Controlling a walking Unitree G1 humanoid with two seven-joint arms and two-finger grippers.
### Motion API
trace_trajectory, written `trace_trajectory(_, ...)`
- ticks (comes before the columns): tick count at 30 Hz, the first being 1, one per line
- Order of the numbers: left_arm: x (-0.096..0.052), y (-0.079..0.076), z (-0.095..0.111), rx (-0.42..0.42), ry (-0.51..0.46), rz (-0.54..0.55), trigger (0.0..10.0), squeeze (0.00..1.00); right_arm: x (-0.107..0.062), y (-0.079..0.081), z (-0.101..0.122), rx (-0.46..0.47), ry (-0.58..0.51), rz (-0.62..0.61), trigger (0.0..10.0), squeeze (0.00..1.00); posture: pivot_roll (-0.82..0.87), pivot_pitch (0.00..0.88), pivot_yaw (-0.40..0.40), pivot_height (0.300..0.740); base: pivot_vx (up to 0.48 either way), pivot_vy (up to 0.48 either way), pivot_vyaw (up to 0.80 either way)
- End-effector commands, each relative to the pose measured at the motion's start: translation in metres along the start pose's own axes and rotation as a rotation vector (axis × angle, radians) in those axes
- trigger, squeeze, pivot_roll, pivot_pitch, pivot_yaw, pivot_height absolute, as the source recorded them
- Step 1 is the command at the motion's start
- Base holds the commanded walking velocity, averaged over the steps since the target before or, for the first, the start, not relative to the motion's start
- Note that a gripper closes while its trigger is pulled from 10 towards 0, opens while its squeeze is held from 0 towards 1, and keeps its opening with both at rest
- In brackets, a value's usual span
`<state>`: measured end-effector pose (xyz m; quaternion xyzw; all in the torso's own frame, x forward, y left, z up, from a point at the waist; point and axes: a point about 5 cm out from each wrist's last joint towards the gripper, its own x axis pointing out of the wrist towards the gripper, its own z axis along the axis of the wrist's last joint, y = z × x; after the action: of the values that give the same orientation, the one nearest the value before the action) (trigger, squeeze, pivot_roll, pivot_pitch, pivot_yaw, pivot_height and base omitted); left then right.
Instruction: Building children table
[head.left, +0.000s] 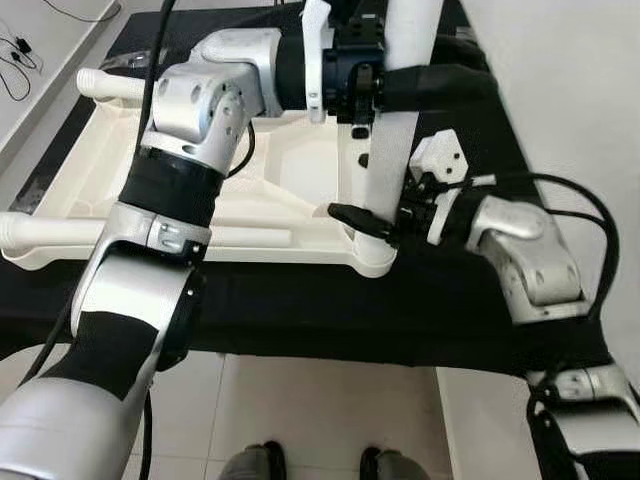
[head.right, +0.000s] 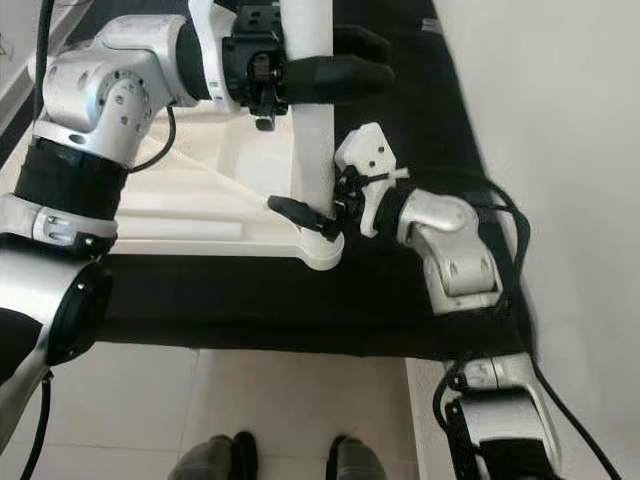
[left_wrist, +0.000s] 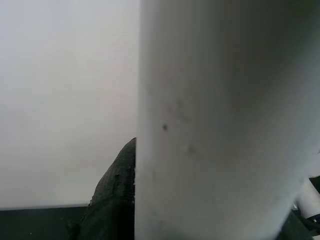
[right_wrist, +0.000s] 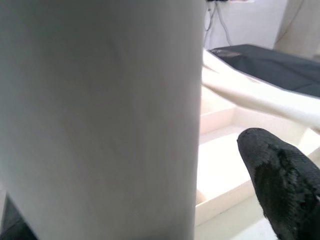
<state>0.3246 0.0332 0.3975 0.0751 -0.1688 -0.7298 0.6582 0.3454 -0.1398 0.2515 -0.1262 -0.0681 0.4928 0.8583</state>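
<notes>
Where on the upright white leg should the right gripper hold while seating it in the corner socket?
Low on the table leg, just above the corner socket, coming from the robot's right. The left gripper already clamps it higher up, and the round shaft suits opposed fingers, like the right gripper's, now open around it.

A smooth, matt white plastic leg (head.right: 308, 110) is clasped by the left gripper (head.right: 305, 72), whose black fingers (left_wrist: 114, 195) are coarse and grainy. The tabletop (head.left: 300, 180) under the right gripper (head.left: 372, 222) looks like cream moulded plastic, faintly glossy. Beneath it, matt black cloth (head.left: 330, 310) is spread.
</notes>
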Motion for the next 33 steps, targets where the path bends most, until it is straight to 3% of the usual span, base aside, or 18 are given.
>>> trace_trajectory(1,0.015,-0.01,-0.013,-0.081,-0.012,-0.1,0.0,0.0,0.011,0.003,0.003,0.01,-0.015,0.048,4.4,0.0,0.05,0.209,0.044,0.74,0.0,0.0,0.0)
trace_trajectory(3,0.014,-0.01,-0.013,-0.084,-0.014,-0.1,0.0,0.0,0.013,0.002,0.004,0.028,-0.03,0.075,4.4,0.0,0.05,0.209,0.044,0.74,0.0,0.0,0.0)
trace_trajectory(4,0.014,-0.01,-0.013,-0.087,-0.017,-0.096,0.0,0.0,0.015,0.001,0.004,0.059,-0.046,0.125,0.0,0.0,0.05,0.215,0.038,0.74,0.0,0.0,0.0)
trace_trajectory(15,0.012,-0.009,-0.014,-0.086,-0.025,-0.067,0.0,0.0,0.017,-0.007,-0.004,0.097,-0.036,0.238,0.0,0.0,0.05,0.225,0.029,0.74,0.0,0.0,0.0)
trace_trajectory(16,0.011,-0.003,-0.016,-0.084,-0.032,-0.008,1.8,0.0,0.018,-0.009,-0.008,0.108,-0.037,0.208,0.0,0.0,0.05,0.229,0.028,0.74,0.0,0.0,0.0)
trace_trajectory(17,0.011,-0.003,-0.016,-0.084,-0.032,-0.008,1.8,0.0,0.018,-0.009,-0.008,0.108,-0.037,0.208,0.0,0.0,0.05,0.229,0.028,0.74,0.0,0.0,0.0)
trace_trajectory(18,0.01,-0.001,-0.016,-0.086,-0.036,0.026,8.1,1.0,0.019,-0.009,-0.01,0.114,-0.037,0.192,0.0,0.0,0.04,0.229,0.026,0.74,0.0,0.0,0.0)
trace_trajectory(20,0.01,-0.001,-0.016,-0.086,-0.036,0.026,8.1,1.0,0.019,-0.009,-0.01,0.114,-0.037,0.192,0.0,0.0,0.04,0.229,0.026,0.74,0.0,0.0,0.0)
trace_trajectory(21,0.01,0.001,-0.017,-0.094,-0.039,0.047,10.0,1.0,0.02,-0.009,-0.013,0.123,-0.032,0.162,0.0,0.0,0.04,0.231,0.021,0.74,0.0,0.0,0.0)
trace_trajectory(24,0.009,0.006,-0.017,-0.092,-0.045,0.102,10.0,1.0,0.019,-0.008,-0.024,0.16,0.003,0.069,0.0,0.0,0.03,0.234,0.012,0.74,0.0,0.0,0.0)
trace_trajectory(25,0.008,0.008,-0.014,-0.09,-0.056,0.127,10.0,0.0,0.018,-0.003,-0.033,0.189,0.027,0.002,0.0,0.0,0.03,0.237,0.003,0.74,0.0,0.0,0.0)
trace_trajectory(28,0.006,0.011,-0.012,-0.089,-0.063,0.157,10.0,0.0,0.018,0.011,-0.046,0.242,0.065,-0.083,0.0,0.0,0.03,0.237,-0.007,0.74,0.0,0.0,0.0)
trace_trajectory(30,0.003,0.015,-0.008,-0.087,-0.068,0.198,10.0,0.0,0.021,0.065,-0.068,0.286,0.141,-0.399,0.0,0.0,0.06,0.244,-0.003,0.74,0.0,0.0,0.0)
trace_trajectory(32,0.003,0.015,-0.008,-0.087,-0.068,0.198,10.0,0.0,0.021,0.065,-0.068,0.286,0.141,-0.399,0.0,0.0,0.06,0.244,-0.003,0.74,0.0,0.0,0.0)
trace_trajectory(33,0.001,0.016,-0.008,-0.085,-0.062,0.206,10.0,0.0,0.02,0.088,-0.068,0.283,0.15,-0.506,0.0,0.0,0.05,0.241,0.006,0.74,0.0,0.0,0.0)
